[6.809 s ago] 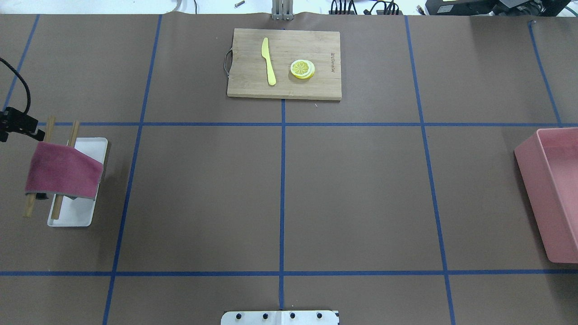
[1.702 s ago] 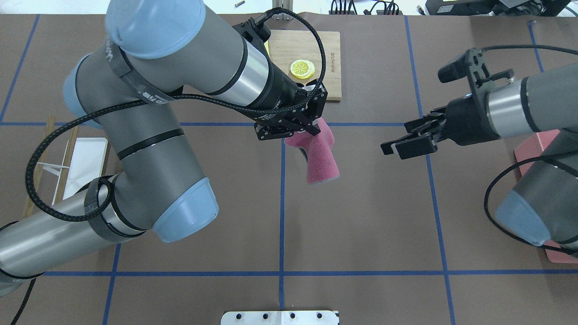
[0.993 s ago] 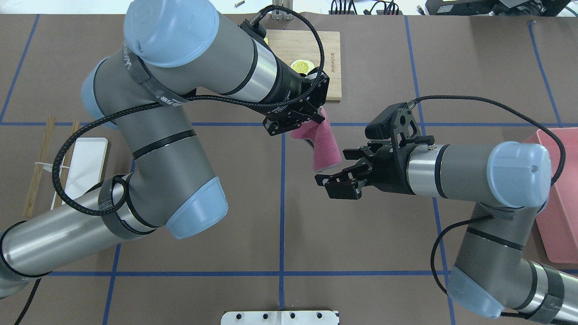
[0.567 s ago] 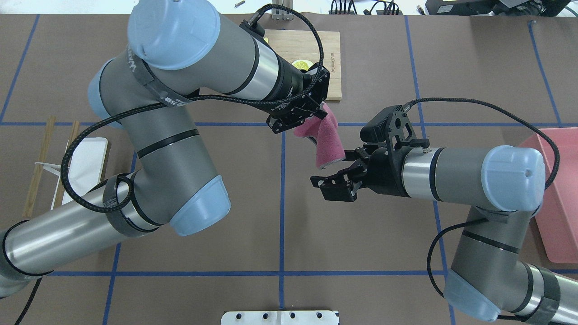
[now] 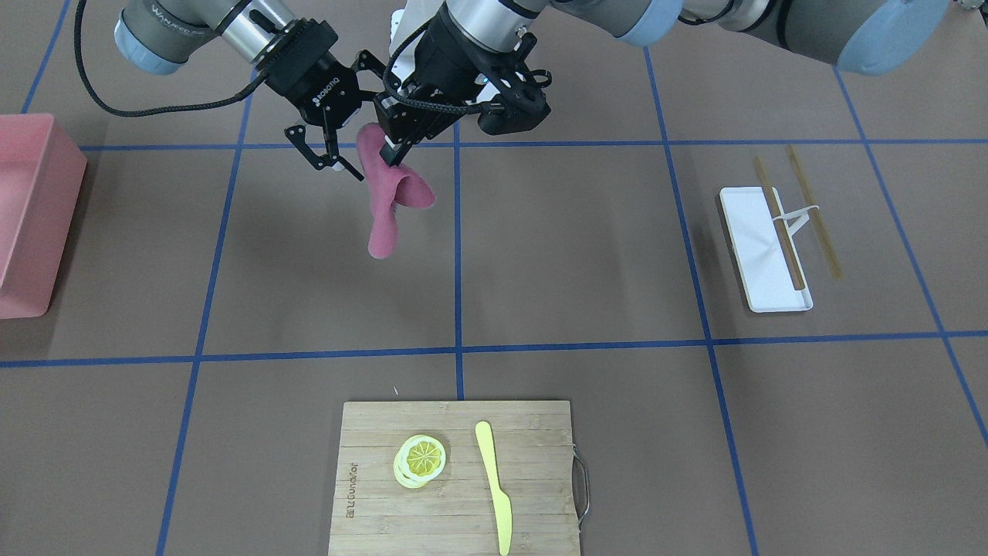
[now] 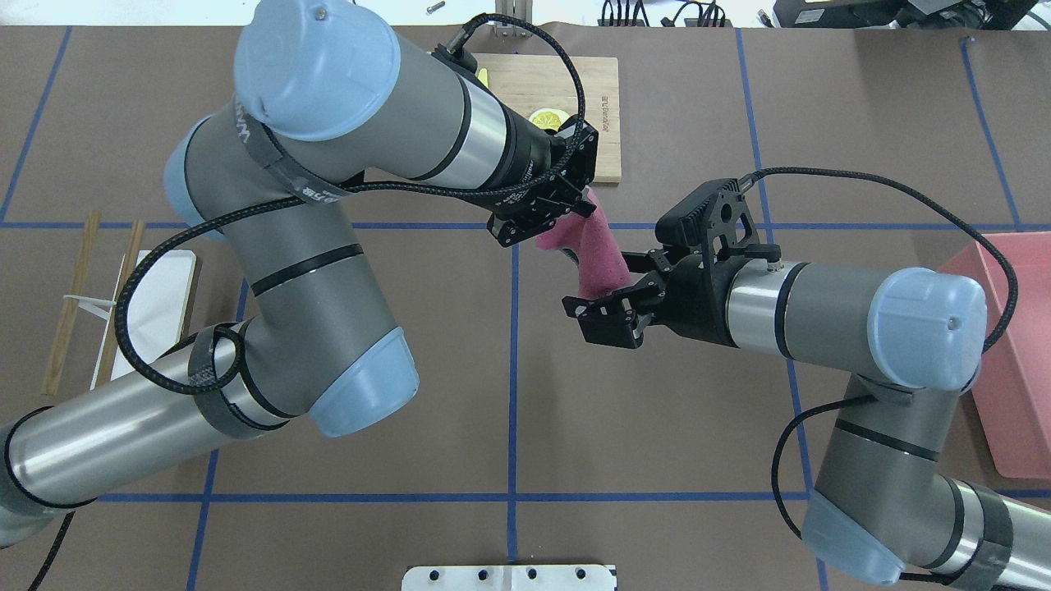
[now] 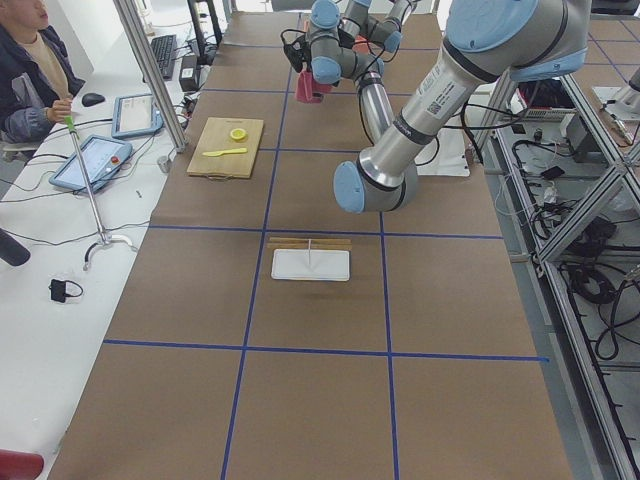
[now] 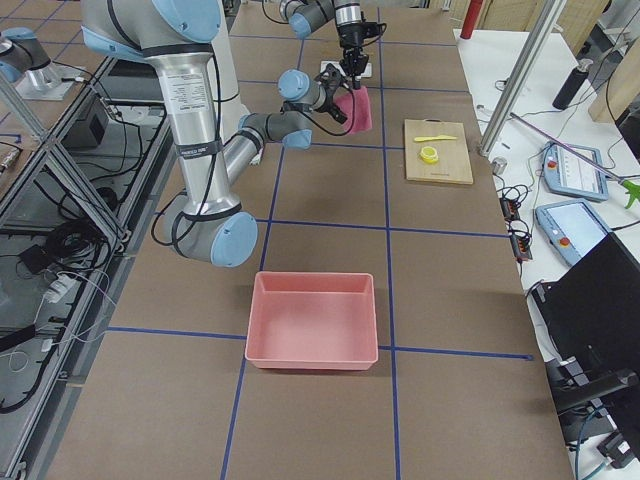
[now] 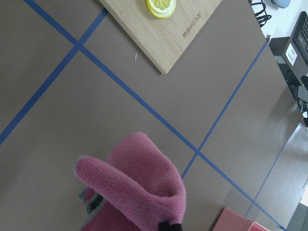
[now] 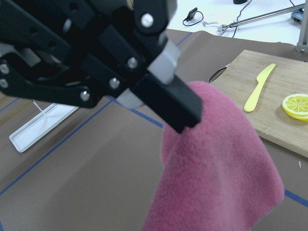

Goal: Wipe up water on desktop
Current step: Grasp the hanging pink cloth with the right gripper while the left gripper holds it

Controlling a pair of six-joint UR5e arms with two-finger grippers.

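Note:
The desktop (image 6: 657, 410) is brown with blue tape lines; I see no water on it. A pink fleece cloth (image 6: 598, 254) hangs folded from my left gripper (image 6: 579, 212), which is shut on its top, above the desktop's middle. In the front view the cloth (image 5: 384, 205) droops below the left gripper (image 5: 394, 153). My right gripper (image 6: 606, 316) is open right at the cloth's upper part; in the front view the right gripper (image 5: 332, 158) stands beside the cloth. The right wrist view shows the cloth (image 10: 216, 159) pinched by the left fingers (image 10: 168, 96).
A bamboo cutting board (image 5: 455, 479) with a lemon slice (image 5: 421, 457) and a yellow knife (image 5: 494, 486) lies beyond the grippers. A white tray (image 5: 764, 247) with a wooden rack is on my left. A pink bin (image 6: 1014, 353) stands at the right edge.
The cloth has left the rack on my left and now hangs from my left gripper over the middle. My right arm has come in and its open gripper has closed in on the cloth's upper part.

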